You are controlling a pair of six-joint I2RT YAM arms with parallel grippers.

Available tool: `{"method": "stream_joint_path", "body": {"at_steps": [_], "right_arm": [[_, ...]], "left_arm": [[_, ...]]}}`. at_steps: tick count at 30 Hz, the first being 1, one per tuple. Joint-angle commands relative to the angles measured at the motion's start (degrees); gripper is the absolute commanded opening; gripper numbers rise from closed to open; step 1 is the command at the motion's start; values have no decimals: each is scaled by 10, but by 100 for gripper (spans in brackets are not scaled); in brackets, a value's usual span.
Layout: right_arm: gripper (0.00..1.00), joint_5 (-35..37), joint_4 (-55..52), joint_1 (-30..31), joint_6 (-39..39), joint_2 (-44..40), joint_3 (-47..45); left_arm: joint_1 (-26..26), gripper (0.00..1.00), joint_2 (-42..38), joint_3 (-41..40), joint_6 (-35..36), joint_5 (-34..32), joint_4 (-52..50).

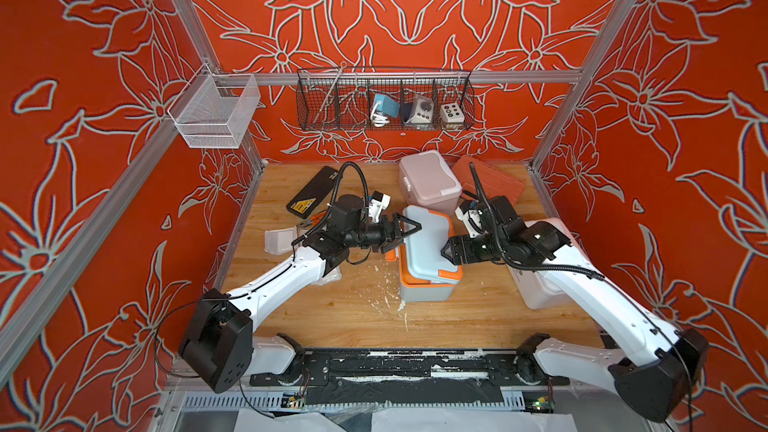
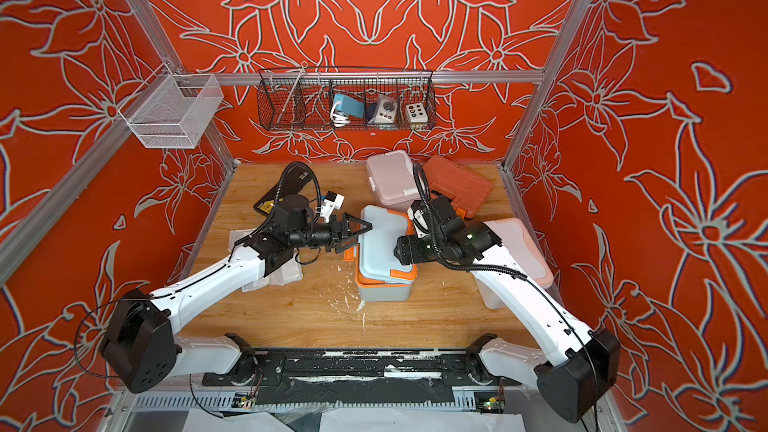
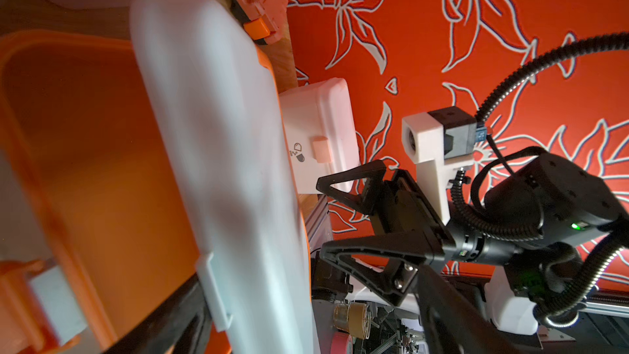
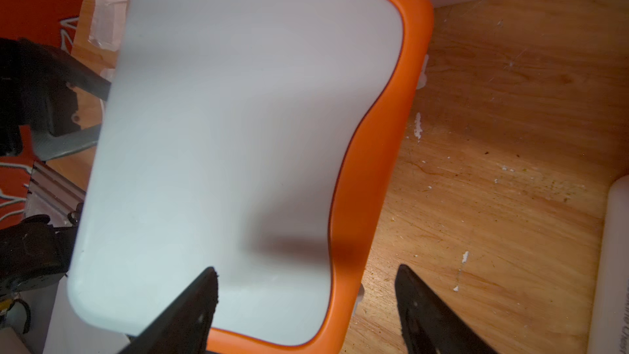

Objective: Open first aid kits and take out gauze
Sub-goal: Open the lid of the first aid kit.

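Note:
The blue-grey first aid kit [image 1: 424, 290] stands mid-table. Its lid [image 1: 426, 243] is lifted on the latch side, so the orange inside [image 3: 85, 151] shows in the left wrist view. My left gripper [image 1: 405, 238] is open and straddles the lid's left edge, one finger under it. My right gripper [image 4: 306, 269] is open at the lid's right edge, and the orange rim [image 4: 367, 182] lies untouched between its fingers. The pink kit [image 1: 430, 178] stands shut behind. The white kit [image 2: 519, 251] lies under my right arm. White gauze pads [image 1: 280, 241] lie on the table at the left.
An orange tool case [image 1: 490, 178] lies at the back right. A black case [image 1: 313, 191] lies at the back left. Two wire baskets [image 1: 386, 101] [image 1: 216, 112] hang on the walls. White flecks dot the wooden table [image 1: 361, 317] in front of the kit.

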Motion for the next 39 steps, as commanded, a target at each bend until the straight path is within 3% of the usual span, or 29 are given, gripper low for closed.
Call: {"method": "stream_joint_path", "body": {"at_steps": [1,11,19,24,28,39], "right_arm": [[85,48,-14,-9,11,-34,24],[87,50,-5,-19,5,-111,46],[87,-22,19,-19,-16,-129,37],[87,-50,28,-18,-20,-126,25],[83,-33,2,-17,-26,-108,29],[76,-1,-22,-16,-33,-108,34]], "left_arm": [[-20,88,19,52,6,3,2],[-92,88,120,212,15,-10,-22],[-134,88,186,301,15,-17,-28],[-144,88,202,308,11,-17,-20],[-146,88,190,293,17,-25,-19],[-135,92,84,200,94,-168,-107]]}}
